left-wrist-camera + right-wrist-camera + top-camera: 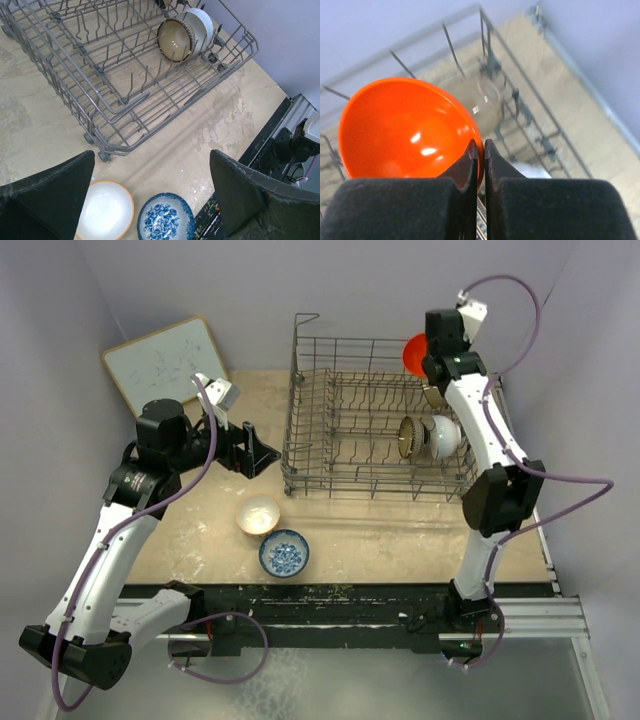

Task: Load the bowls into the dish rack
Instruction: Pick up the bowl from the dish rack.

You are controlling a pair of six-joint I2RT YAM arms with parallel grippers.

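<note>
The right tool (479, 146) pinched the rim of the glossy orange-red round bowl (405, 130) over the far right corner of the large grey wire dish rack (372, 487). A brown-rimmed bowl (407, 436) and a white bowl (445, 435) stood on edge inside the rack. The left tool (151, 154) hung spread wide near a cream bowl (258, 514) and a blue-and-white patterned bowl (284, 553) on the beige table (380, 530).

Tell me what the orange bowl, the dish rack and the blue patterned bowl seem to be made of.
The orange bowl: probably plastic or glazed ceramic, glossy; sharp highlights on smooth colour.
The dish rack: grey metal wire, possibly coated; thin bent rods, dull sheen.
The blue patterned bowl: likely glazed ceramic; blue floral pattern on white, shiny.
</note>
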